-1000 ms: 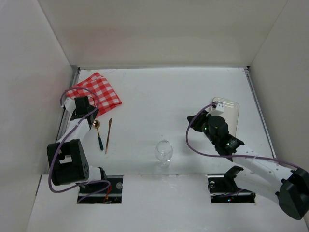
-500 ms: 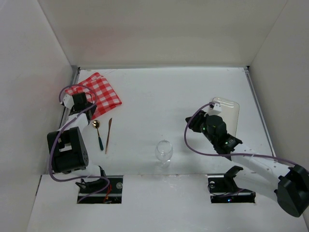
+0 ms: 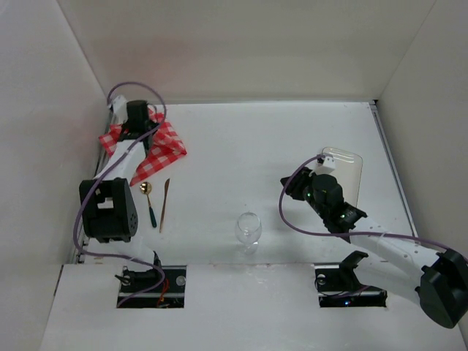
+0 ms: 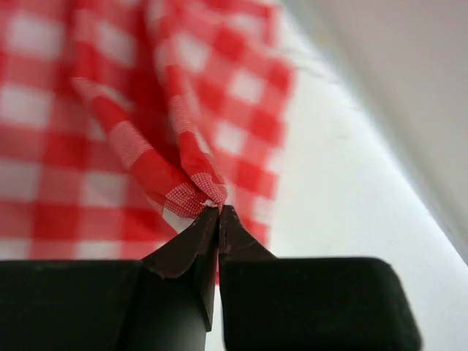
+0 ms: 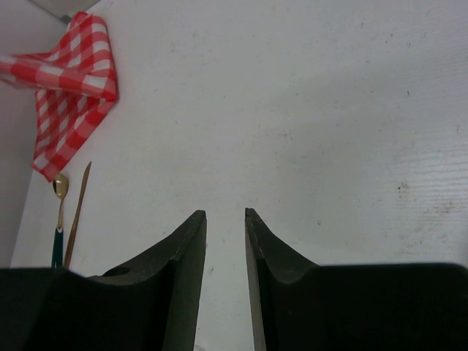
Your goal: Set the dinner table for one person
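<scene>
Two sets of jaws to log. What do we have on the left arm (image 3: 110, 212)? (K.)

We read the left jaws as pinched fully together on a bunched fold of the red-and-white checked cloth (image 4: 183, 172). The wrist view shows the fabric puckered right at the tips. From above, the cloth is raised at that pinch and drapes down onto the far-left corner of the bench (image 3: 241, 139). (M.)

And the right? (K.)

The right jaws stand a narrow gap apart with nothing between them, poised over bare bench. They are near the white plate (image 3: 349, 170), which the right arm (image 3: 329, 197) partly hides. The bench itself spreads under both arms and carries everything. The glass (image 3: 248, 228) stands near the front middle. The spoon (image 3: 148, 201) and a thin brown utensil (image 3: 165, 205) lie side by side at the left. The utensil is possibly a knife; we cannot resolve it. (M.)

Risks we should flag? (K.)

Three, in our judgement.
1. The grip takes only a small fold, so the cloth may slip out mid-carry if its free end drags on the bench.
2. That hanging end lies near the spoon and the utensil, and a low sweep toward the centre could catch and scatter them.
3. If we spread the cloth at the front middle, a trailing edge could tip the glass, which looks light and top-heavy.

We suggest carrying high and laying the cloth well apart from the glass. (M.)
</scene>
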`<state>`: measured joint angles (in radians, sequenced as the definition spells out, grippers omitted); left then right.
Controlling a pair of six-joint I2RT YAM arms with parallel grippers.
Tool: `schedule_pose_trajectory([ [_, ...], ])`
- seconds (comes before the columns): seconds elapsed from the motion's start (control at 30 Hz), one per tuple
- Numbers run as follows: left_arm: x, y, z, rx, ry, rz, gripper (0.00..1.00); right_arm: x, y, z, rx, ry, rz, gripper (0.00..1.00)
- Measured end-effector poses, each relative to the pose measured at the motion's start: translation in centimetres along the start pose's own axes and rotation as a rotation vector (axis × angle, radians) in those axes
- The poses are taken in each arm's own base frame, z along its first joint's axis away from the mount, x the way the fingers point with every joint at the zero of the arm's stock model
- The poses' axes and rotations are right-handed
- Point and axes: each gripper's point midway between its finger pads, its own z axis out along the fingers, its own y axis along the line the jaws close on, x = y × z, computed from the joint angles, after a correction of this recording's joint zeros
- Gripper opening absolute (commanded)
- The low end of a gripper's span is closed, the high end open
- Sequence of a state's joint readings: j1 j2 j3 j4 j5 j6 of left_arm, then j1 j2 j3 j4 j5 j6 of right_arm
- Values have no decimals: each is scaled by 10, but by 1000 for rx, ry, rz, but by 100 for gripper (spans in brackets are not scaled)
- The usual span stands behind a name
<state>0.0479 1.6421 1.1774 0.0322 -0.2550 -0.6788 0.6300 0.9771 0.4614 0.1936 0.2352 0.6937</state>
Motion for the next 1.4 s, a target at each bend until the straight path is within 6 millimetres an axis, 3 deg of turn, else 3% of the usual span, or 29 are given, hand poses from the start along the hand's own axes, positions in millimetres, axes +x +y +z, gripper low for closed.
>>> schedule_pose_trajectory([
  [0.1,-2,-95,-9,164,-44,145,0,-1,1,0,-2,-3,14,33],
  [0.2,37,-183,-30,335,-42,325,1,-3,4,0,-8,-12,36,34],
  [0.3,113,-243,-57,496,12,536,8,-6,5,1,-7,-28,59,39],
  [0.4,201,-263,-80,610,99,731,27,-11,3,-1,4,-50,80,47],
  [0.47,255,-259,-92,657,164,840,41,-17,1,-4,10,-79,91,52],
  [0.53,287,-246,-100,674,212,908,49,-23,0,-8,16,-111,102,55],
  [0.63,300,-225,-99,661,240,925,52,-33,-3,-9,30,-148,117,59],
  [0.73,275,-204,-94,615,241,859,52,-26,-11,2,72,-128,113,62],
  [0.83,215,-195,-97,582,177,697,51,-12,-21,30,144,-62,93,65],
  [0.97,124,-176,-119,563,49,411,50,2,-35,81,228,16,100,70],
  [1.03,100,-159,-131,557,12,292,50,4,-45,104,263,33,124,71],
  [1.1,95,-134,-137,534,12,203,50,5,-55,125,293,46,155,69],
  [1.2,109,-86,-125,444,62,128,47,6,-65,152,316,63,210,64],
  [1.33,127,-11,-94,250,135,65,30,5,-70,179,327,72,268,61],
  [1.4,126,14,-84,182,149,32,23,6,-67,189,324,82,287,56],
])
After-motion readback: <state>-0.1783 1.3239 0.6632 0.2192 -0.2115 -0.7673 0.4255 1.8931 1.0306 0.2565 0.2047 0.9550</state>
